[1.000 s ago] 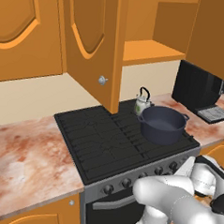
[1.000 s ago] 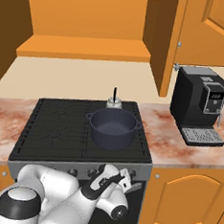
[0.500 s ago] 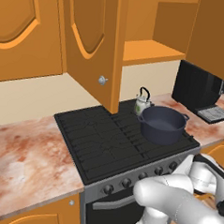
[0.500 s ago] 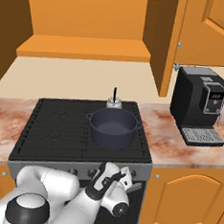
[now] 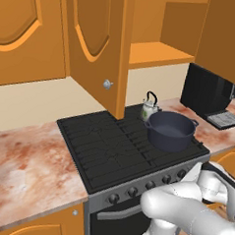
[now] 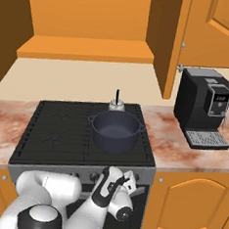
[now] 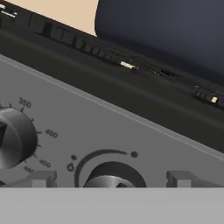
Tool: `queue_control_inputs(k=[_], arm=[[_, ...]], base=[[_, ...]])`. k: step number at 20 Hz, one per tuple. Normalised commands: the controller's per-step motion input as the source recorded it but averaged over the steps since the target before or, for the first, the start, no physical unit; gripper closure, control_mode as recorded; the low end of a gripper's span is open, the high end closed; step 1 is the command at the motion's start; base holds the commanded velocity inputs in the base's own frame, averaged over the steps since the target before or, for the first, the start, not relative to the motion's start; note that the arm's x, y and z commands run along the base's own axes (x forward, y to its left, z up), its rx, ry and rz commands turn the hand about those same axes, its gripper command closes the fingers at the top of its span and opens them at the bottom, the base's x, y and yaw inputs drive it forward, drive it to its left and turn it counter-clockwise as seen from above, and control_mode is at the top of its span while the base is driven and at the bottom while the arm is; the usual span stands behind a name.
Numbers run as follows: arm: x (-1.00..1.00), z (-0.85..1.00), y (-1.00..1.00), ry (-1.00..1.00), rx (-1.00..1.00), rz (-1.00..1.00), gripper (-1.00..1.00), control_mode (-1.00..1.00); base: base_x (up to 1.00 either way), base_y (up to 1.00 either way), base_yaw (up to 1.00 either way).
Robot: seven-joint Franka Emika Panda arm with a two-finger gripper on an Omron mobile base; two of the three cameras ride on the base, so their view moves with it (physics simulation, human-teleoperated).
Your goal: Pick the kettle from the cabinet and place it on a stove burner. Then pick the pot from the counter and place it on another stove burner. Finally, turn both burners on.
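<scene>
The small whitish kettle (image 5: 149, 106) (image 6: 117, 104) stands on a back right burner of the black cooktop (image 5: 107, 148) (image 6: 61, 131). Just in front of it, the wide dark pot (image 5: 170, 130) (image 6: 115, 131) (image 7: 166, 30) rests on the front right burner. My gripper (image 6: 123, 177) (image 7: 111, 180) is low against the stove's front panel, below the pot. It is open, one fingertip (image 7: 40, 179) on each side of a round knob (image 7: 113, 174), holding nothing. The orange cabinet (image 5: 155, 53) (image 6: 87, 50) above is open and its shelf is bare.
A second knob (image 7: 13, 138) sits left of the one between my fingers, in the row of knobs (image 5: 150, 184). A black coffee machine (image 5: 209, 93) (image 6: 205, 107) stands on the marbled counter (image 5: 27, 168) right of the stove. The open cabinet door (image 5: 102, 39) hangs over the cooktop.
My arm has shifted slightly while the hand stays at the knob panel. Kettle and pot have not moved, and the jaws remain open.
</scene>
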Motion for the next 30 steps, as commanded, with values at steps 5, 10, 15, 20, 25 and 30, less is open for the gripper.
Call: queue_control_inputs(k=[5, 10, 15, 20, 25, 30], arm=[[0.05, -0.15, -0.09, -0.02, 0.00, 0.00, -1.00, -1.00], [0.04, -0.06, -0.02, -0.02, 0.00, 0.00, -1.00, -1.00], [0.04, 0.00, 0.00, -0.04, 0.00, 0.00, -1.00, -1.00], [0.13, 0.00, 0.07, -0.04, 0.00, 0.00, 1.00, -1.00], [0.14, 0.00, 0.06, -0.05, 0.00, 0.00, 1.00, -1.00], [0.08, 0.00, 0.00, -0.04, 0.00, 0.00, 1.00, -1.00]], base=[[0.00, 0.00, 0.00], [0.00, 0.00, 0.00], [0.00, 0.00, 0.00], [0.00, 0.00, 0.00], [0.00, 0.00, 0.00], [0.00, 0.00, 0.00]])
